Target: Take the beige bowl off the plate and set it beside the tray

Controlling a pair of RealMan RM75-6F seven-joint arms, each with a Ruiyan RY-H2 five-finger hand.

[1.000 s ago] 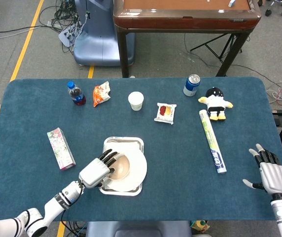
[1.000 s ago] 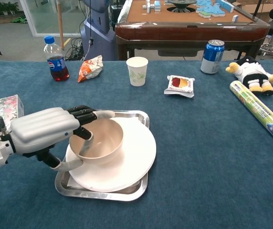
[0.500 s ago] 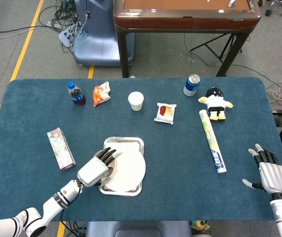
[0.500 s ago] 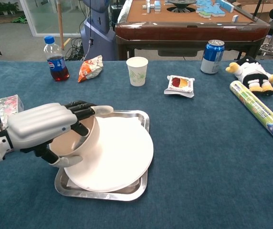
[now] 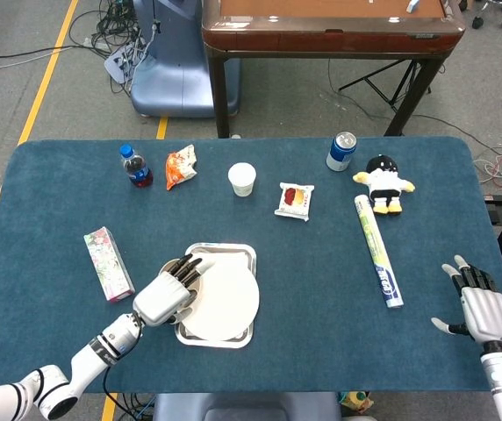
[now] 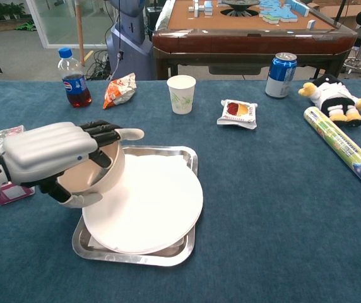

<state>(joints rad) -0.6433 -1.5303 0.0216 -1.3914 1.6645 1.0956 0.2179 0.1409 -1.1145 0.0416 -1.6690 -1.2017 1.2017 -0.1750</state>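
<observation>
My left hand [image 6: 48,154] grips the beige bowl [image 6: 101,180] by its rim, fingers inside and thumb outside. The bowl is tilted on its side and raised over the left edge of the white plate [image 6: 152,205], which lies on the silver tray [image 6: 183,246]. From the head view, the left hand [image 5: 165,296] hides most of the bowl at the left side of the plate [image 5: 226,303] and tray [image 5: 225,250]. My right hand [image 5: 482,307] hovers open at the table's right front corner, far from the tray, holding nothing.
A pink box [image 5: 108,263] lies left of the tray, close to the left hand. Along the back stand a cola bottle [image 5: 135,167], snack bag [image 5: 180,166], paper cup [image 5: 242,179], snack packet [image 5: 294,200], can [image 5: 341,151] and penguin plush [image 5: 384,182]. A long roll [image 5: 378,253] lies at the right.
The left hand has lifted the bowl from the plate's middle and carried it leftward, tipping it, to the tray's left edge. The right hand has not moved.
</observation>
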